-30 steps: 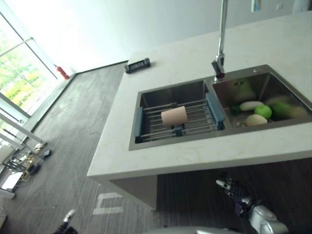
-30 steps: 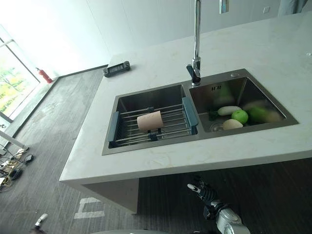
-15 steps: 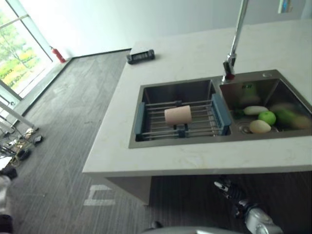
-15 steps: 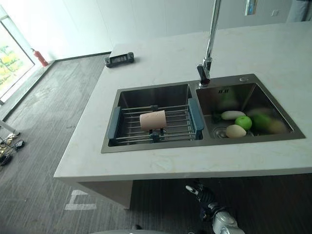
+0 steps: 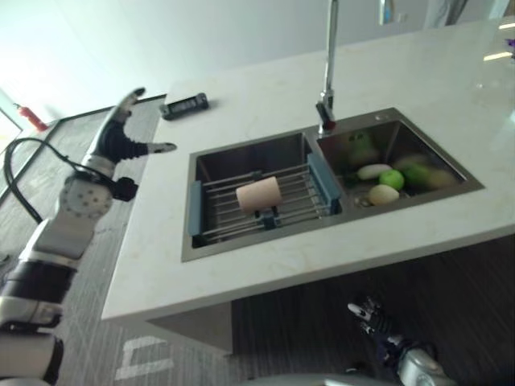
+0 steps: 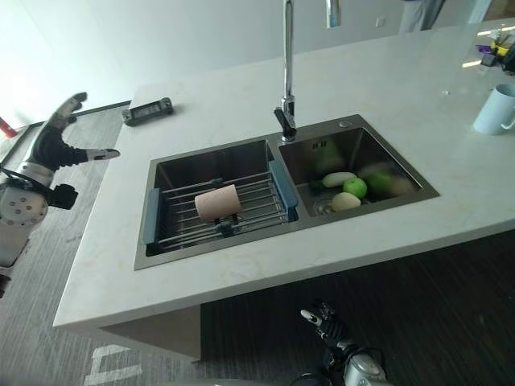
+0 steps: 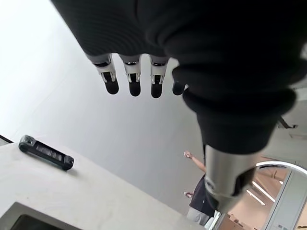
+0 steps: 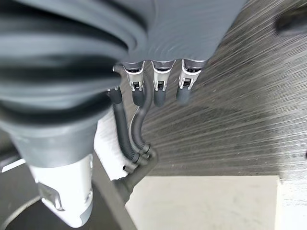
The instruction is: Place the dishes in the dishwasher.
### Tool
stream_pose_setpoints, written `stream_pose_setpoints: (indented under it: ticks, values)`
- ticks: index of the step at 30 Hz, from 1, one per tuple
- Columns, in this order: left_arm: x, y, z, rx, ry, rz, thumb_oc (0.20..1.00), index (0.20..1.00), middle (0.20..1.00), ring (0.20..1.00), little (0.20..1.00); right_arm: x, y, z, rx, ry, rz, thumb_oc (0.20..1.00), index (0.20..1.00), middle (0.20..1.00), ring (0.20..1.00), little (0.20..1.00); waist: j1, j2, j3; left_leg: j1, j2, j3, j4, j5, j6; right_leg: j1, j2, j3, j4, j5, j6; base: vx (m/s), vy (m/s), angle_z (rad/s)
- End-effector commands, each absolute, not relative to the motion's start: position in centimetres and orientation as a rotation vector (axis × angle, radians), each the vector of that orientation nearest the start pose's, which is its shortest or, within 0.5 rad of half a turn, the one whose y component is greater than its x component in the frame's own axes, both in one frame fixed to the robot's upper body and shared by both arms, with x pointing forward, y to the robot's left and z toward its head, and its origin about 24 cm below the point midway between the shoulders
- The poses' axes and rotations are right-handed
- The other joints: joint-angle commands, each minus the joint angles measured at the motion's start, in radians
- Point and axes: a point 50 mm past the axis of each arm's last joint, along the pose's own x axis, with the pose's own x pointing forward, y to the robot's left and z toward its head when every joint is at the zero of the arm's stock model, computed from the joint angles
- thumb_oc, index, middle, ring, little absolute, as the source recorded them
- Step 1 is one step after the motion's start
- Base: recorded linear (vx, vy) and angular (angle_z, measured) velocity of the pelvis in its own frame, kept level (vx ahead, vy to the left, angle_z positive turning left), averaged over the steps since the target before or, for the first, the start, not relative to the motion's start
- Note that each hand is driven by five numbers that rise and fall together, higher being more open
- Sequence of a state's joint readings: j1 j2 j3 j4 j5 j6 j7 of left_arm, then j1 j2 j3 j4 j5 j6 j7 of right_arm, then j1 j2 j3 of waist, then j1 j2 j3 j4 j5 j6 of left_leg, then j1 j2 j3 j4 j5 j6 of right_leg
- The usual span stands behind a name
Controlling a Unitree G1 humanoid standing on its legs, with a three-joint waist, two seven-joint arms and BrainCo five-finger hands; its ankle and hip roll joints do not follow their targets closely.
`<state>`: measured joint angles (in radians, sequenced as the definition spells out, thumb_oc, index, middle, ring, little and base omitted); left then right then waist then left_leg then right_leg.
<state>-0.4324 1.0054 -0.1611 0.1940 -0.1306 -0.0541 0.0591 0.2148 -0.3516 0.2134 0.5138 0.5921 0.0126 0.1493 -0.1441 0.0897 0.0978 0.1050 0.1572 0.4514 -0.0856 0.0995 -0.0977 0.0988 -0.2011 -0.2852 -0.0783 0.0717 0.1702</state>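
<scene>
Pale stone makes up the counter (image 6: 241,273) in front of us, with a steel double sink (image 6: 211,163) set into it. In the sink's left basin a wire rack with blue ends (image 6: 217,211) spans the opening, and a beige cup (image 6: 217,203) lies on its side on the rack's bars. In the right basin we see a green apple (image 6: 354,186), a pale oval vegetable (image 6: 338,178) beside it and another pale round piece (image 6: 346,201) just in front, with more green produce against the far wall that we cannot make out clearly. A tall chrome tap (image 6: 287,72) rises from the counter behind the divider between the two basins. A small dark device (image 6: 148,111) lies on the counter's far left corner, and a white mug (image 6: 496,110) stands on the counter well off to the right.

Our left hand (image 5: 121,137) is raised in the air over the counter's left edge, well apart from the sink, with its fingers (image 7: 132,79) straight and spread and the thumb held out; it holds nothing. Our right hand (image 5: 372,315) hangs low below the counter's front edge, over the dark wood floor (image 8: 249,110); its fingers (image 8: 158,86) look loosely extended and it carries nothing. In the left wrist view a person (image 7: 199,196) stands far off.
</scene>
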Motion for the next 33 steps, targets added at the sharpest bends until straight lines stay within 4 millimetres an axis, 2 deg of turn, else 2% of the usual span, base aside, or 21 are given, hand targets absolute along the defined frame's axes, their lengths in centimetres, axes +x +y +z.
stream_pose_setpoints:
  ticks: [1, 3, 6, 9, 13, 17, 20, 21, 25, 27, 33]
  values:
    - [31.8, 29.4, 23.6, 0.966, -0.252, 0.082, 1.000, 1.000, 1.000, 1.000, 1.000, 16.0, -20.6, -9.0, 0.287, 0.636, 0.057, 1.000, 1.000, 1.000, 1.000, 1.000, -0.001, -0.002, 0.006, -0.027, 0.003, -0.044, 0.070, -0.121, -0.010, -0.061, -0.037, -0.018, 0.123, -0.129, 0.039, 0.00, -0.015, -0.09]
    - [32.6, 28.8, 23.0, 0.979, -0.193, 0.048, 1.000, 1.000, 1.000, 1.000, 1.000, 15.8, -21.0, -8.9, 0.284, 0.634, 0.048, 1.000, 1.000, 1.000, 1.000, 1.000, -0.025, 0.002, 0.019, -0.031, 0.000, -0.031, 0.069, -0.121, -0.009, -0.076, -0.045, 0.003, 0.115, -0.116, 0.048, -0.01, -0.003, -0.15]
    - [32.9, 28.8, 22.6, 0.985, -0.153, 0.026, 1.000, 1.000, 1.000, 1.000, 1.000, 15.5, -21.3, -8.9, 0.275, 0.637, 0.046, 1.000, 1.000, 1.000, 1.000, 1.000, -0.040, 0.004, 0.030, -0.036, -0.001, -0.019, 0.072, -0.123, -0.009, -0.088, -0.054, 0.014, 0.112, -0.108, 0.056, -0.01, 0.009, -0.25]
    - [33.2, 28.3, 21.1, 1.009, -0.079, -0.027, 1.000, 1.000, 1.000, 1.000, 1.000, 15.1, -22.0, -8.8, 0.265, 0.627, 0.034, 1.000, 1.000, 1.000, 1.000, 1.000, -0.055, 0.007, 0.051, -0.052, 0.001, -0.008, 0.082, -0.124, -0.010, -0.111, -0.068, 0.027, 0.115, -0.097, 0.063, -0.03, 0.025, -0.22]
    - [33.4, 27.1, 19.6, 1.007, -0.076, -0.063, 1.000, 1.000, 1.000, 1.000, 1.000, 16.1, -22.8, -7.9, 0.241, 0.580, 0.034, 1.000, 1.000, 1.000, 1.000, 1.000, -0.062, 0.021, 0.095, -0.091, -0.004, -0.011, 0.092, -0.119, -0.015, -0.162, -0.085, 0.045, 0.127, -0.091, 0.066, -0.11, 0.081, -0.05]
    - [33.7, 26.5, 19.5, 0.997, -0.079, -0.061, 1.000, 1.000, 1.000, 1.000, 1.000, 17.0, -23.3, -7.2, 0.229, 0.543, 0.039, 1.000, 1.000, 1.000, 1.000, 1.000, -0.066, 0.027, 0.136, -0.117, -0.005, -0.014, 0.093, -0.111, -0.019, -0.191, -0.096, 0.055, 0.128, -0.082, 0.067, -0.10, 0.044, -0.11]
    - [33.8, 26.3, 19.5, 0.992, -0.086, -0.044, 1.000, 1.000, 1.000, 1.000, 1.000, 17.6, -23.4, -6.8, 0.223, 0.516, 0.040, 1.000, 1.000, 1.000, 1.000, 1.000, -0.064, 0.027, 0.161, -0.137, -0.004, -0.021, 0.090, -0.104, -0.023, -0.214, -0.102, 0.060, 0.126, -0.076, 0.069, -0.10, 0.021, -0.08]
    - [34.0, 26.0, 19.7, 0.987, -0.107, -0.036, 1.000, 1.000, 1.000, 1.000, 1.000, 18.4, -23.4, -6.3, 0.222, 0.485, 0.038, 1.000, 1.000, 1.000, 1.000, 1.000, -0.063, 0.027, 0.186, -0.157, -0.002, -0.029, 0.087, -0.095, -0.028, -0.237, -0.105, 0.066, 0.128, -0.070, 0.069, -0.13, 0.018, -0.10]
    - [34.1, 25.7, 20.4, 0.977, -0.136, -0.022, 1.000, 1.000, 1.000, 1.000, 1.000, 18.8, -23.5, -6.0, 0.219, 0.473, 0.036, 1.000, 1.000, 1.000, 1.000, 1.000, -0.061, 0.027, 0.210, -0.175, 0.001, -0.031, 0.090, -0.089, -0.028, -0.255, -0.112, 0.065, 0.134, -0.066, 0.071, -0.07, 0.023, -0.05]
    - [34.2, 25.5, 21.6, 0.998, -0.170, 0.038, 1.000, 1.000, 1.000, 1.000, 1.000, 18.9, -23.0, -5.9, 0.232, 0.466, 0.042, 1.000, 1.000, 1.000, 1.000, 1.000, -0.056, 0.017, 0.237, -0.200, 0.004, -0.041, 0.086, -0.077, -0.032, -0.280, -0.115, 0.063, 0.142, -0.060, 0.072, -0.11, 0.002, 0.03]
    - [34.6, 25.2, 23.2, 1.024, -0.258, 0.133, 1.000, 1.000, 1.000, 1.000, 1.000, 19.7, -21.4, -5.7, 0.253, 0.445, 0.080, 1.000, 1.000, 1.000, 1.000, 1.000, -0.044, 0.003, 0.263, -0.228, 0.009, -0.052, 0.084, -0.064, -0.036, -0.302, -0.118, 0.056, 0.153, -0.056, 0.073, -0.04, -0.013, 0.02]
